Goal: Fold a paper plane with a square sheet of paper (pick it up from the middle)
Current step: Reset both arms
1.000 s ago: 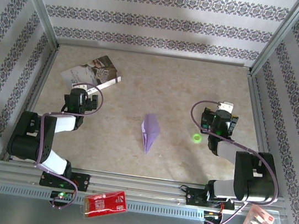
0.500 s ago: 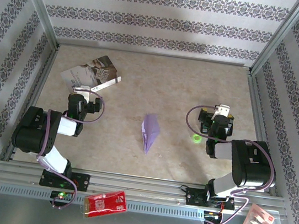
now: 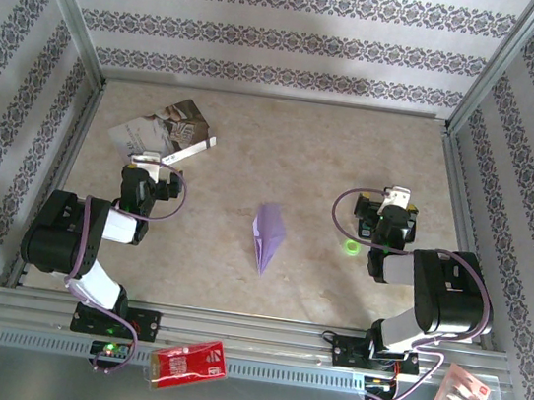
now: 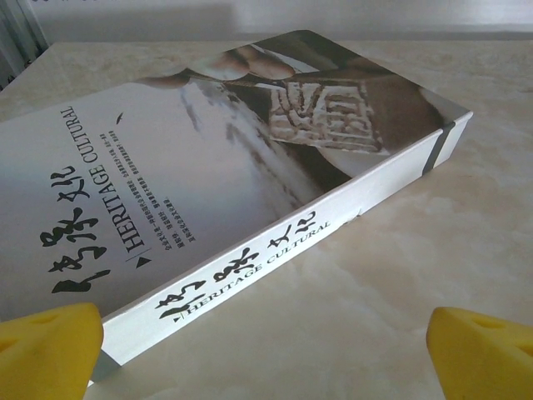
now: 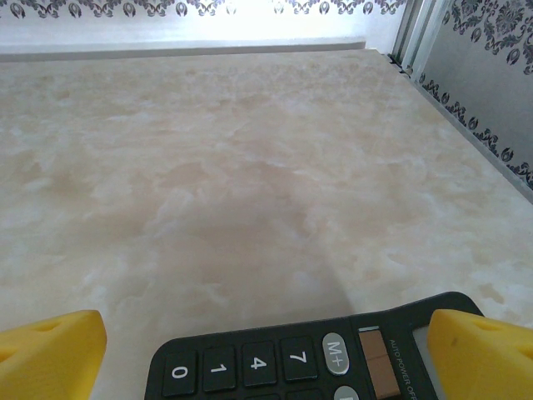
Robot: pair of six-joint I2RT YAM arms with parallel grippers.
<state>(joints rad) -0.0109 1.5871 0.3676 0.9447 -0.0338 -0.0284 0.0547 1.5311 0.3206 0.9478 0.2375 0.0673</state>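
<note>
Lying centred on the surface [image 3: 345,141], the lilac paper plane [image 3: 266,234] points toward the arms' bases. Left hand [image 3: 148,163], spread wide and empty, faces a printed booklet [image 3: 162,131]; right hand [image 3: 397,200], equally wide, hangs over a black calculator [image 5: 283,360].

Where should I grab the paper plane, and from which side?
Grip the paper plane at its mid-body, near the centre crease, coming straight down from above and closing across its narrow width. It lies flat on the table, nose toward the arm bases, so a sideways approach would likely slide it.
</note>
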